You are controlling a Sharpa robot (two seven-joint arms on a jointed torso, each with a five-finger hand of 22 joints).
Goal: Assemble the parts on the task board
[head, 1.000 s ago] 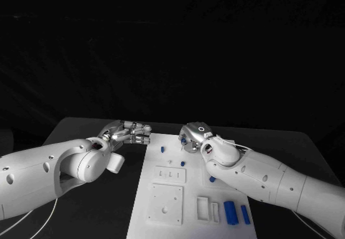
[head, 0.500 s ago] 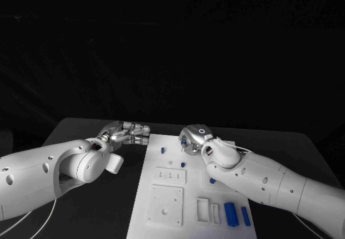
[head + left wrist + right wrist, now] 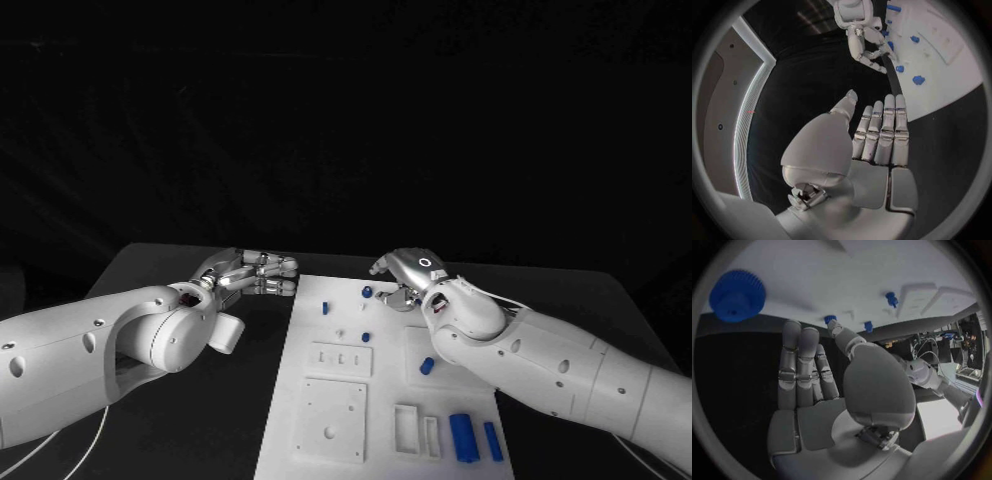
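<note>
Two silver hands, empty | toothed blue gear [image 3: 737, 294] | flat white task board [image 3: 387, 375]

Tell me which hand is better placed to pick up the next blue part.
Right. The right hand hovers empty over the board's far end beside a blue part; the left hand stays off the board.

You will find no readable text, label, brand or number anywhere in these views. The task board [image 3: 378, 395] at lower centre carries no legible print.
</note>
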